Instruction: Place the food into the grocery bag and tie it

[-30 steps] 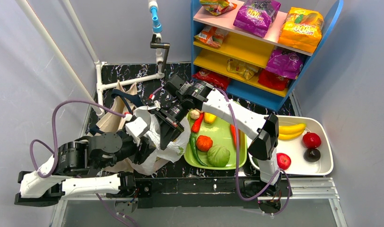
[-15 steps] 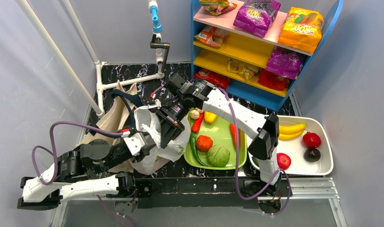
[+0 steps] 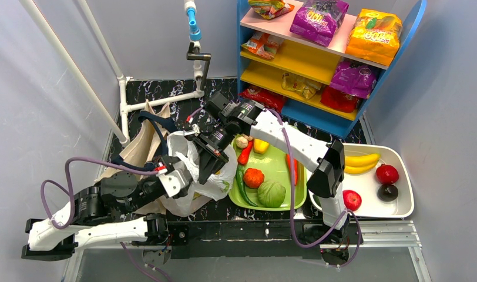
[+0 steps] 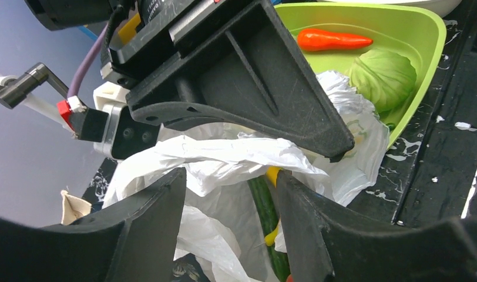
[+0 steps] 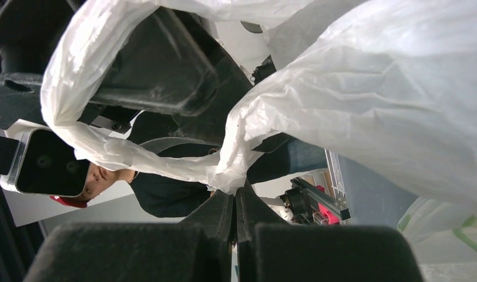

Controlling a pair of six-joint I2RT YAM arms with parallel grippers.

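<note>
The white plastic grocery bag [image 3: 211, 183] lies crumpled left of the green tray. My right gripper [image 3: 211, 160] is shut on a twisted handle strip of the bag [image 5: 165, 161] and holds it up. My left gripper [image 4: 230, 176] is open at the bag's mouth, with bag film [image 4: 224, 155] between its fingers but not pinched. A green cucumber [image 4: 264, 202] and something yellow show inside the bag. Bananas [image 3: 360, 163] lie on the white tray. A purple packet [image 3: 318, 19] and an orange-yellow packet [image 3: 374, 35] sit on the top shelf. I see no peach.
The green tray [image 3: 283, 154] holds a cabbage [image 3: 271, 192], a tomato and peppers. The white tray [image 3: 400, 154] with red and dark fruit is at the right. The blue-yellow shelf [image 3: 295, 59] stands behind. A beige tote [image 3: 143, 141] and a white pipe frame [image 3: 160, 101] stand at the left.
My left gripper has moved up a little at the bag's mouth, beside the right gripper. The right gripper has held its place, still shut on the handle.
</note>
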